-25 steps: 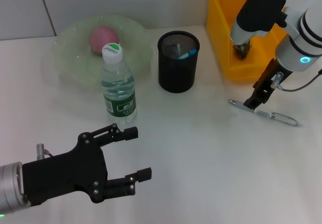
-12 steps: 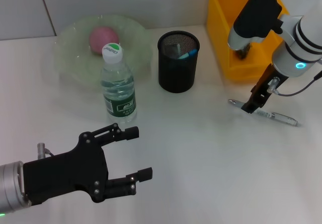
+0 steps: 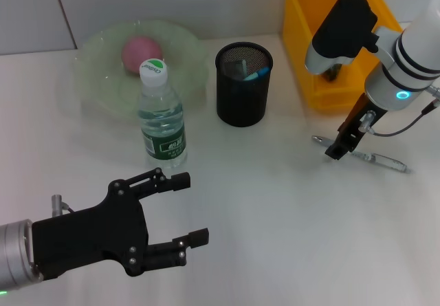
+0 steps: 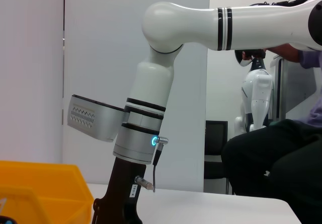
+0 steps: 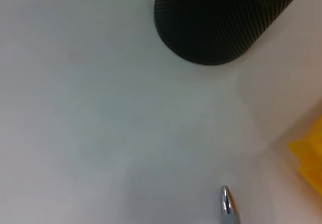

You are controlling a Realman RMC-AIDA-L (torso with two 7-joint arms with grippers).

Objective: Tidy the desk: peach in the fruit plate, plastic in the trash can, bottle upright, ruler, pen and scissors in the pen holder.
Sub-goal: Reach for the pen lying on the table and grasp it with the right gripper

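Slim silver metal pen (image 3: 361, 155) lying flat on white worktop (image 3: 275, 203), right of centre in head view, just below yellow plastic trash bin (image 3: 309, 45) at upper right. Pen tip (image 5: 226, 201) visible at lower edge of right wrist view, with rounded base of black mesh pen holder (image 5: 221, 22) at upper edge. Right gripper (image 3: 342, 143), black, at right of frame, positioned over left end of pen and appearing to meet it; jaws narrow, grasp on pen cannot be confirmed, opening cannot be told. Black mesh cylindrical pen holder (image 3: 243, 83) upright at upper centre, well apart from pen, with blue-tipped and grey items inside. Clear plastic water bottle with white cap and green label (image 3: 161, 117) standing upright left of holder, just beside front rim of translucent pale green fruit plate (image 3: 185, 48) at upper left. Pink round peach (image 3: 141, 51) resting in plate. Left gripper (image 3: 175, 213), black, at lower left of frame, hovering above bare worktop, jaws spread wide, nothing held. White right arm (image 4: 151, 113) seen in left wrist view.
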